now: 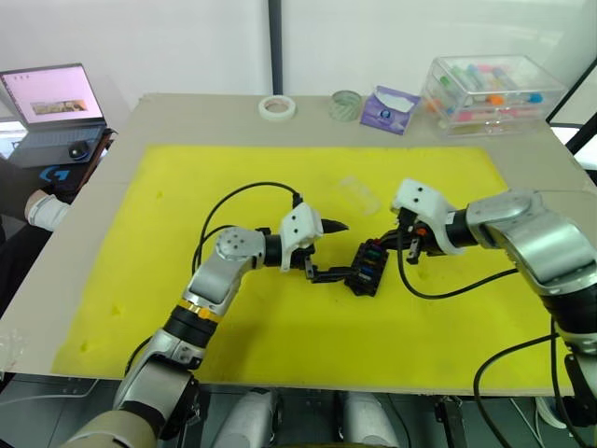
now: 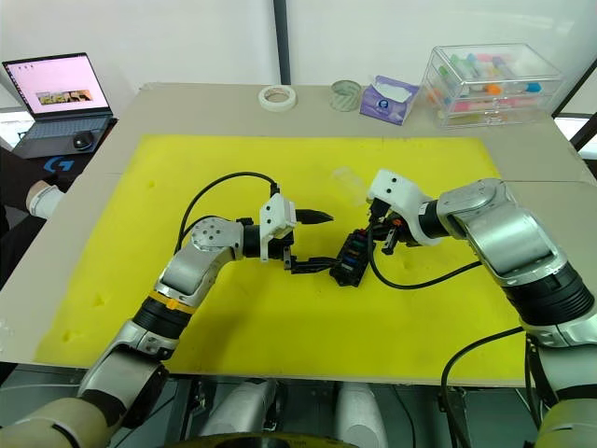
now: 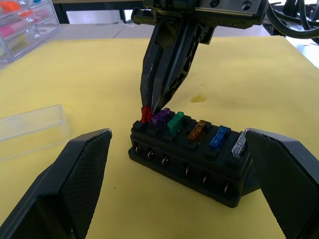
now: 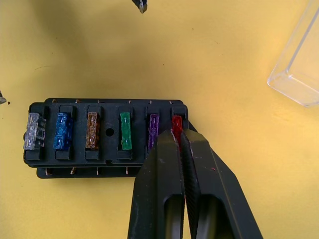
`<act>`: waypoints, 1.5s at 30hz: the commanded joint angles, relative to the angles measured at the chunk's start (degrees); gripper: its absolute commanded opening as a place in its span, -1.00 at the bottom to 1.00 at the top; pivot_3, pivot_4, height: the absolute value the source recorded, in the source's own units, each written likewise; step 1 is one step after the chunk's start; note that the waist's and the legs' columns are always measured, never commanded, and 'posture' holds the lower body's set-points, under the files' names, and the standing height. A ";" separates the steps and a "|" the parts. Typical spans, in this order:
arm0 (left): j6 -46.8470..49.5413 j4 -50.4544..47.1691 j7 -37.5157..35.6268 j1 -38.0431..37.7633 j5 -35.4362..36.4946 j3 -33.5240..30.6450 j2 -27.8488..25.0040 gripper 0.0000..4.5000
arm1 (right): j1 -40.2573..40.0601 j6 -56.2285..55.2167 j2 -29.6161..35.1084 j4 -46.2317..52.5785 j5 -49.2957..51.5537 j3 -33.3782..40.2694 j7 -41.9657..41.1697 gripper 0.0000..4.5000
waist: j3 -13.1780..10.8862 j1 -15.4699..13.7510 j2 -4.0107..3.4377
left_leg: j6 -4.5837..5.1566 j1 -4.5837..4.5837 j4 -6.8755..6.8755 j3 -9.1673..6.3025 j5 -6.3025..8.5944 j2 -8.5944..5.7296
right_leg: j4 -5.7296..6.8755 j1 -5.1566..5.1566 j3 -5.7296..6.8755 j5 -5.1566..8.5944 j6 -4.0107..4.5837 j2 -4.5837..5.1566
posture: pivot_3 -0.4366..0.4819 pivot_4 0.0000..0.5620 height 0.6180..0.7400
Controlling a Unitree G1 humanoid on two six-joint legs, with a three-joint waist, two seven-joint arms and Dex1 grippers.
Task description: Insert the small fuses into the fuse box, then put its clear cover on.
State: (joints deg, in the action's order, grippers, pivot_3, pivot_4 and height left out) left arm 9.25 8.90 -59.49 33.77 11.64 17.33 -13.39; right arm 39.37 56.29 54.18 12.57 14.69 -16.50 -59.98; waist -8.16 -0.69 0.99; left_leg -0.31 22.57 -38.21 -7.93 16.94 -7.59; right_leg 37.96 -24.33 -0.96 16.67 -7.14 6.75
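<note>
Yellow mat [image 1: 280, 327] carries the fuse box [image 4: 107, 137] with five fuses seated, the right gripper [image 4: 180, 135] pinched shut on the red fuse [image 4: 176, 124], the left gripper [image 3: 174, 164] spread wide around the box, the clear cover [image 3: 30, 130] just beside it.

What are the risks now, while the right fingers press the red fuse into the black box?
1. The right gripper is shut on the red fuse at the end slot of the fuse box; a tilted push may jam or bend it.
2. The left gripper is open around the box, so the box may slide on the yellow mat.
3. The clear cover lies close by and may be knocked.
</note>
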 commanded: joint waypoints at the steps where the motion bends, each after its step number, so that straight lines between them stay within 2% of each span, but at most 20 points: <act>1: -1.20 -1.92 0.18 0.02 -0.42 0.46 0.09 1.00 | 0.78 -1.51 0.96 -0.10 -0.97 -0.84 -1.11 -1.00 | 0.00 0.01 0.00 | 0.00 0.00 0.00 0.00 0.00 0.00 | 0.00 0.00 0.00 0.00 0.00 0.00 | -0.05 -0.47 1.00; 13: -1.10 -2.31 0.26 -0.37 -0.79 0.41 -0.15 1.00 | 0.58 -4.34 1.46 -1.07 -3.05 -1.21 -2.44 -1.00 | 0.00 -0.02 0.00 | 0.00 0.00 -0.01 0.00 0.00 0.00 | 0.00 0.00 0.01 0.00 0.00 0.00 | -0.05 -0.47 1.00; 31: -1.65 -1.09 -0.02 0.16 -0.95 0.18 0.12 1.00 | 3.12 0.06 0.85 0.91 1.48 2.81 -4.16 -1.00 | 0.00 0.00 0.00 | 0.00 0.00 -0.01 0.00 0.00 0.00 | 0.01 0.00 0.01 0.00 0.00 0.00 | -0.05 -0.47 1.00; 45: -1.82 -0.97 -0.24 0.24 -0.92 0.28 0.06 1.00 | 2.93 -1.50 1.93 0.00 0.32 1.52 -3.28 -1.00 | 0.00 -0.02 0.00 | 0.00 0.00 -0.01 0.00 0.00 0.00 | 0.01 -0.01 0.01 0.00 0.00 0.01 | -0.05 -0.47 1.00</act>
State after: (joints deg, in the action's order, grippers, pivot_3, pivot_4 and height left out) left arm 8.41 8.87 -59.63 33.38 10.66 17.62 -13.38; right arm 41.55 55.71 55.23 12.03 15.69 -15.43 -63.29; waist -8.16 -0.71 0.99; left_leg -0.31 22.57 -38.22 -7.93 16.94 -7.59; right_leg 37.96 -24.33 -0.95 16.67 -7.13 6.75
